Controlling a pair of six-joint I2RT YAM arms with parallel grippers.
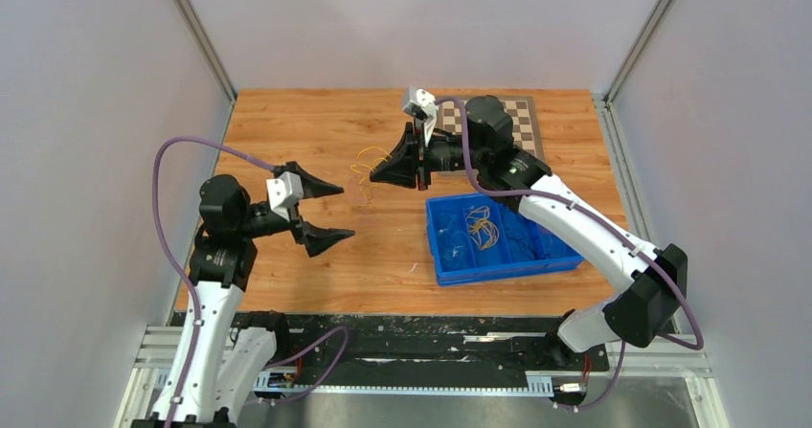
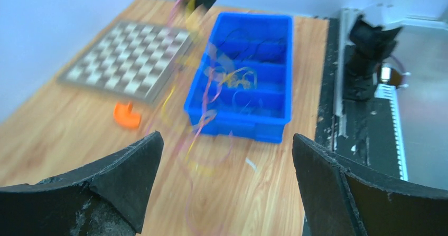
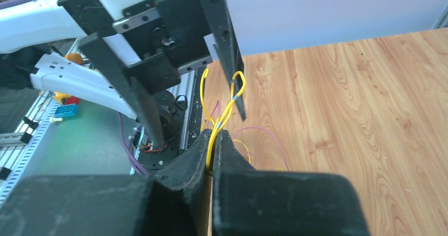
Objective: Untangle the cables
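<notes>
A: Right gripper [image 3: 214, 137]?
B: I see it clamped on thin yellow and purple looped cables [image 3: 233, 95], dangling over the wooden table [image 1: 316, 131]
A: Left gripper [image 1: 343, 211]?
B: Fingers wide apart, empty. More thin strands [image 1: 484, 227] lie in the blue plastic tray [image 1: 498, 272]

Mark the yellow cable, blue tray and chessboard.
yellow cable [image 3: 226, 113]: right wrist view, middle of the strand.
blue tray [image 1: 503, 270]: top external view, near wall.
chessboard [image 1: 525, 120]: top external view, right-hand squares.
</notes>
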